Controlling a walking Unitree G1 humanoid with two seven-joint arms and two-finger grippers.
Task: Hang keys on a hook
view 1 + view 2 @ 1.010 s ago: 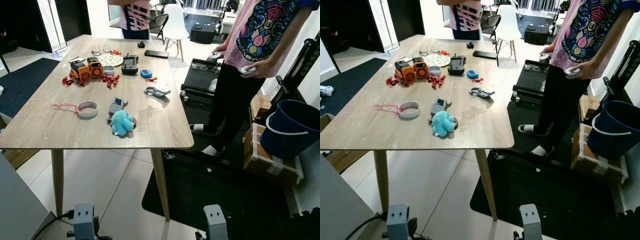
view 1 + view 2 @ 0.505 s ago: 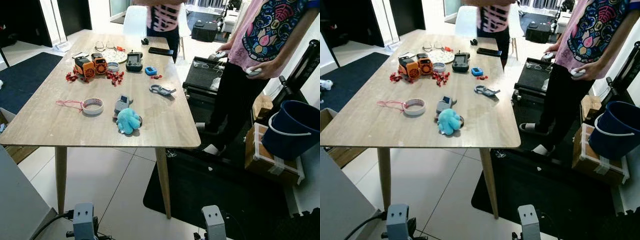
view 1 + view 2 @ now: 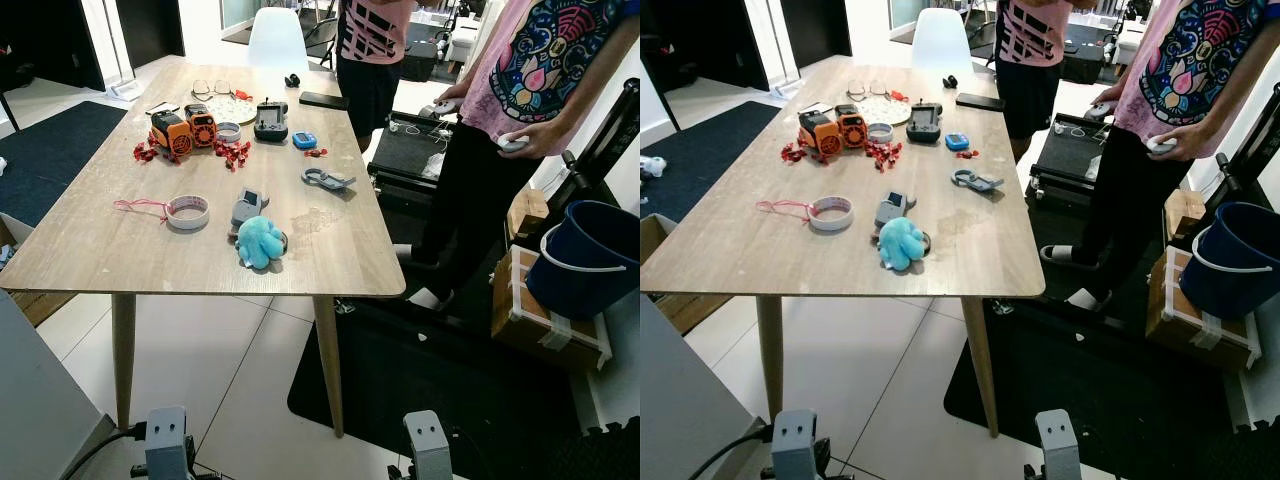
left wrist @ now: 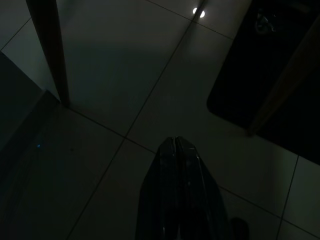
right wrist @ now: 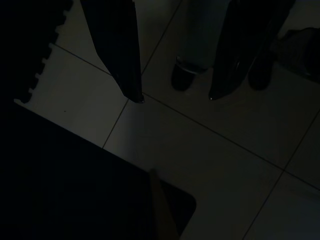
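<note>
The left gripper (image 4: 176, 142) hangs over floor tiles, fingers pressed together and empty, the tabletop (image 3: 90, 240) carries tape (image 3: 187, 211), a blue plush (image 3: 259, 241) and keys (image 3: 326, 180), and the right gripper (image 5: 174, 97) hangs spread, empty.

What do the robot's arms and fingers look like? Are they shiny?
The left arm and right arm are boxy silver-grey blocks, each with two small dark dots like screw holes, more matte than shiny. A black cable curls off beside the left one. The left gripper and right gripper have long, smooth black fingers tapering to narrow tips, with a slight gloss.
</note>
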